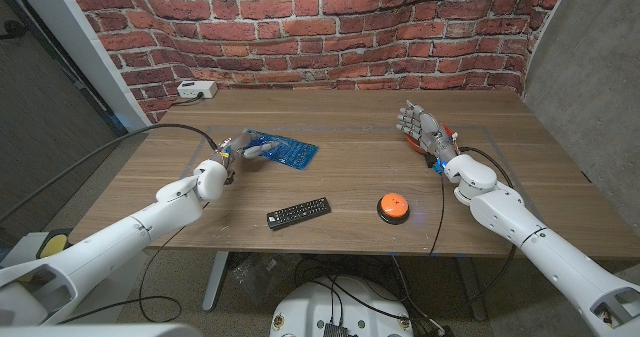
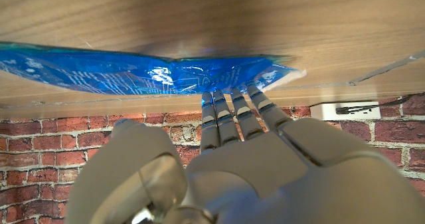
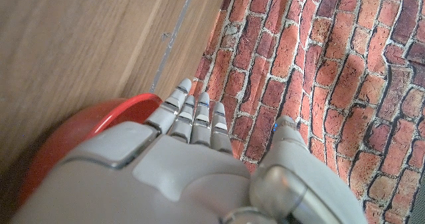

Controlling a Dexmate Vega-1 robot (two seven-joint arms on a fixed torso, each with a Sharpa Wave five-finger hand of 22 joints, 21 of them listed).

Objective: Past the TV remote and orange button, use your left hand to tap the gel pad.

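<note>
The blue gel pad (image 1: 283, 148) lies on the wooden table (image 1: 340, 112) left of centre, beyond the black TV remote (image 1: 298, 213) and the orange button (image 1: 393, 206). My left hand (image 1: 243, 147) reaches over the pad's left end, fingers stretched out; in the left wrist view its fingertips (image 2: 232, 94) touch the edge of the gel pad (image 2: 99, 71). It holds nothing. My right hand (image 1: 424, 130) stands on the right side with fingers spread, beside a red bowl (image 1: 412, 143) that it partly hides.
A white power strip (image 1: 197, 89) sits at the table's back left by the brick wall (image 1: 320, 27). The red bowl (image 3: 86, 134) lies under my right hand (image 3: 179, 164). Cables hang off the table's left edge.
</note>
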